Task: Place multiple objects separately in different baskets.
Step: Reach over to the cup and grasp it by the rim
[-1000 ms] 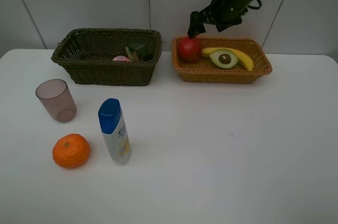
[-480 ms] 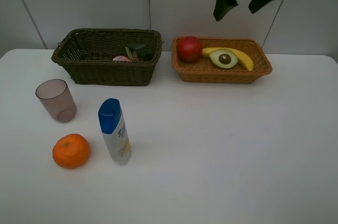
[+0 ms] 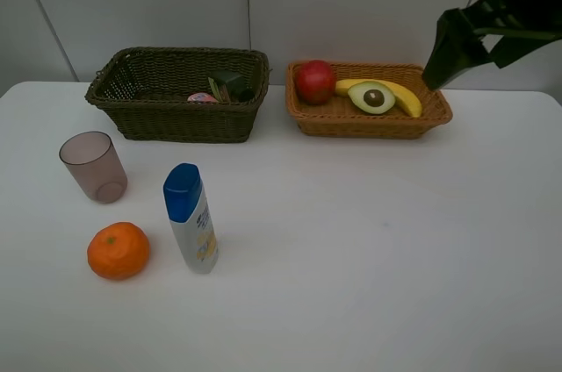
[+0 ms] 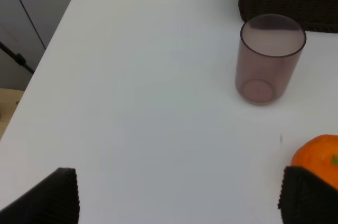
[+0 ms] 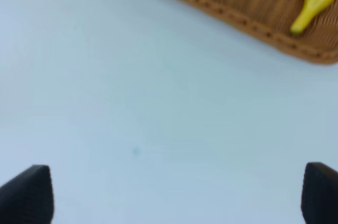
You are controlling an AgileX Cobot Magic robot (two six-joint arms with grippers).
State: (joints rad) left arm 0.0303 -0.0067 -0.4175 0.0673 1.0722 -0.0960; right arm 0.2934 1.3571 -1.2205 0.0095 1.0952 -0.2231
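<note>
The left tool [image 4: 179, 203], spread wide and empty, should centre over the orange [image 4: 317, 152] before closing, keeping clear of the cup [image 4: 269, 57].

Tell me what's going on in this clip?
A two-arm robot is sorting items into two baskets. The orange-tan basket holds the red apple, avocado half and banana; the dark basket holds the dark green and pink items. The cup, orange and blue-capped bottle stand on the table, not yet sorted. Both grippers are open and empty: the right gripper hangs above the table near the orange-tan basket, the left gripper over the table near the cup and orange.
</note>
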